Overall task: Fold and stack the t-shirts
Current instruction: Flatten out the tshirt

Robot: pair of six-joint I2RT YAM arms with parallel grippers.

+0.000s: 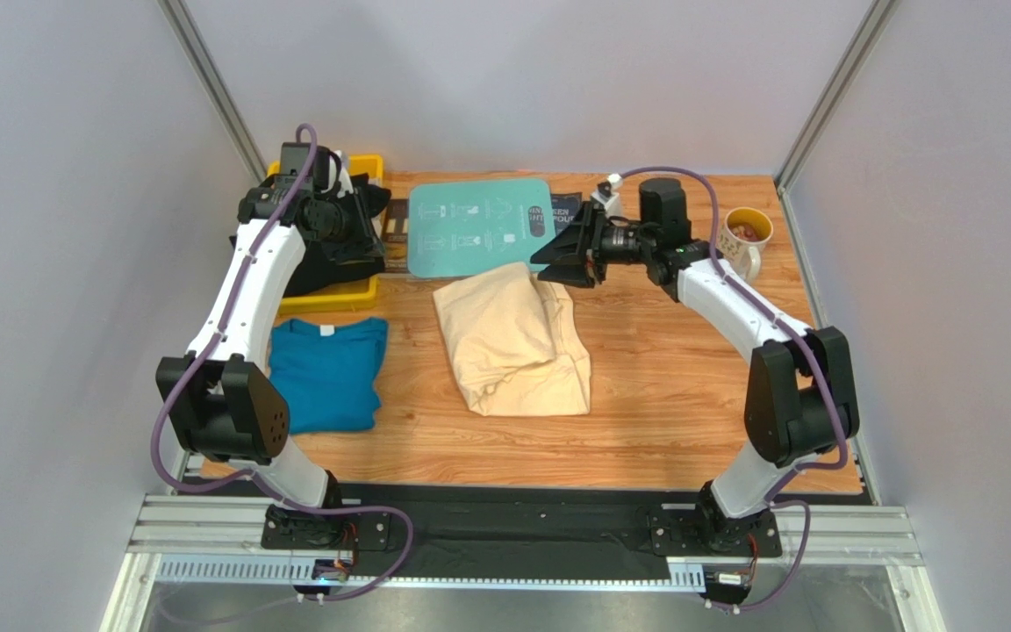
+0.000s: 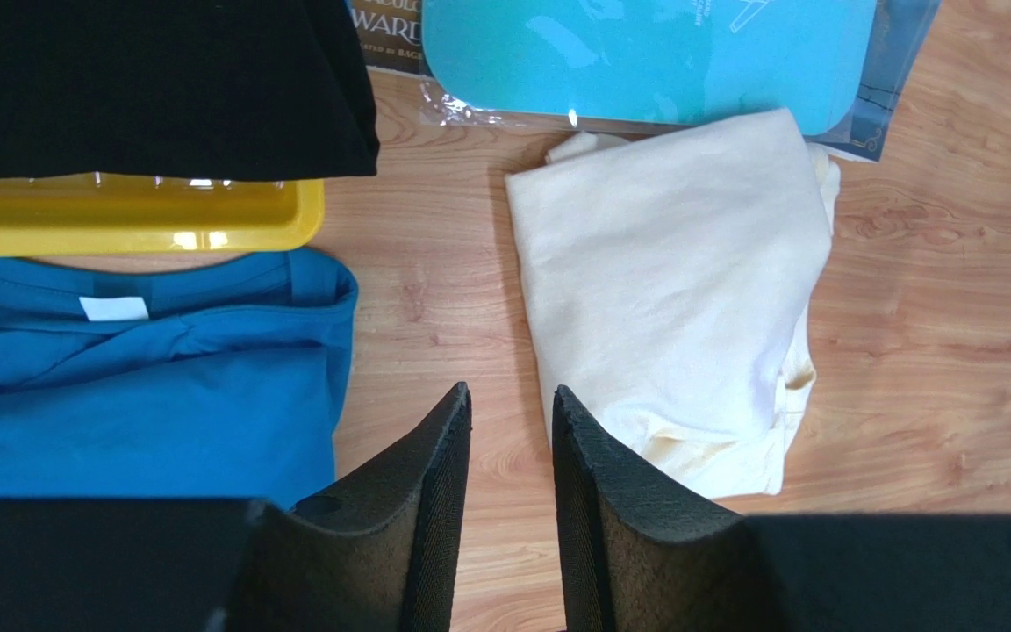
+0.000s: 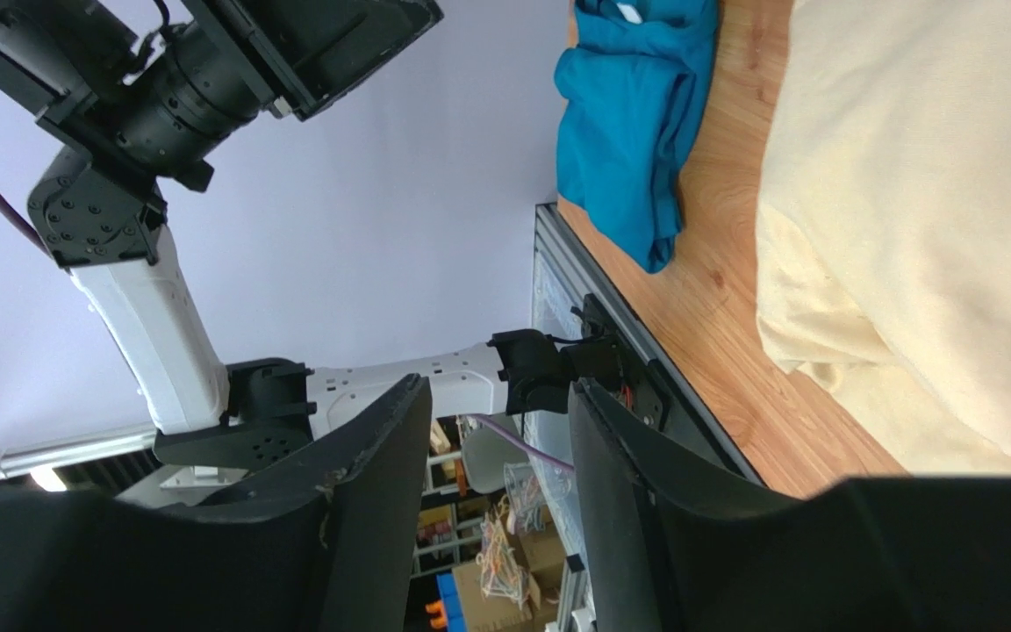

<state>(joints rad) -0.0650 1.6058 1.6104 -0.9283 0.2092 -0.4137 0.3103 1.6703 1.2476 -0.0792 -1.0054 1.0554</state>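
Note:
A pale cream-yellow t-shirt (image 1: 514, 340) lies folded at the table's middle; it also shows in the left wrist view (image 2: 669, 277) and the right wrist view (image 3: 920, 198). A teal-blue t-shirt (image 1: 326, 373) lies folded at the left, also in the left wrist view (image 2: 115, 382) and the right wrist view (image 3: 636, 105). Black t-shirts (image 1: 320, 257) (image 2: 155, 79) sit in a yellow bin (image 1: 340, 298). My left gripper (image 1: 346, 217) (image 2: 511, 391) is open and empty, held high over the bin. My right gripper (image 1: 557, 257) (image 3: 498, 385) is open and empty, above the cream shirt's far edge.
A rigid teal board (image 1: 478, 231) (image 2: 643, 53) with white print lies behind the cream shirt. The yellow bin's rim (image 2: 129, 217) is just behind the teal-blue shirt. A mug (image 1: 744, 237) stands at the back right. Grey walls close in both sides.

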